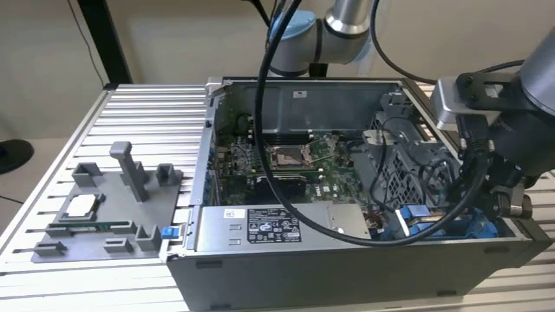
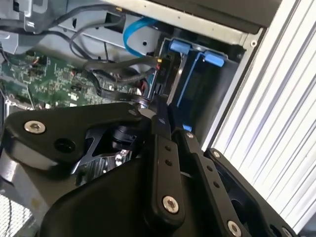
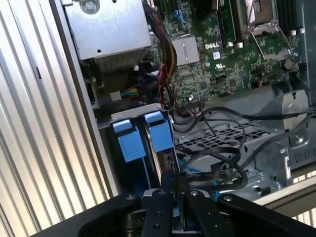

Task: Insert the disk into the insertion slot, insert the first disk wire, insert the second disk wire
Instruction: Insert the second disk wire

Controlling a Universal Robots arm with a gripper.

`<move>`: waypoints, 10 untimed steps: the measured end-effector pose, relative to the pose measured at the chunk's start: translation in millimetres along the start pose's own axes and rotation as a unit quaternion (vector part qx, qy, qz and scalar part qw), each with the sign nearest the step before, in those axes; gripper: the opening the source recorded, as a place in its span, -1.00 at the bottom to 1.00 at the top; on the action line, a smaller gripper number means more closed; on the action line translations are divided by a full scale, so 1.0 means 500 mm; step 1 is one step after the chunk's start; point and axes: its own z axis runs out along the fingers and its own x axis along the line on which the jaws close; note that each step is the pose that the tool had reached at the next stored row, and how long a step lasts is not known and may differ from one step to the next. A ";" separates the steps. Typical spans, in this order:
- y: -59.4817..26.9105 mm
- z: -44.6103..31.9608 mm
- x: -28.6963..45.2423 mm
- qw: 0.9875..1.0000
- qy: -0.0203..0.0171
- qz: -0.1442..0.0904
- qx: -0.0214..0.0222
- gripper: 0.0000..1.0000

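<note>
The disk stands on edge in the insertion slot, at the corner of the open computer case nearest the exterior view's right, where the case sits on a ribbed aluminium table. In both wrist views the bright blue carrier tabs mark the bay; the drive's thin edge runs between them, its long axis going down into the bay and away from the arm's wrist. Judged from how it lies, the drive is already seated.

The gripper hangs directly over the drive's exposed end, its black fingers drawn close together. In the first wrist view they appear pinched on something small and dark at that end of the disk, possibly a wire connector, though what it is cannot be told for sure. Black cables and a blue data cable loop from the green motherboard side toward the same spot.

The relation that counts: the drive's connector edge lies straight ahead of the fingertips, in line with the gripper's own axis, with the case wall just beside it on one flank and the perforated grey cage on the other. A grey fixture tray with spare parts lies well apart, at the table edge on the exterior view's left.
</note>
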 end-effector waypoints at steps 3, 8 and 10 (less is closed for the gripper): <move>0.007 0.002 -0.001 1.000 -0.001 -0.005 0.018 -1.00; 0.020 0.007 0.001 0.999 0.001 -0.011 0.032 -1.00; 0.024 0.009 0.002 0.999 0.002 -0.015 0.034 -1.00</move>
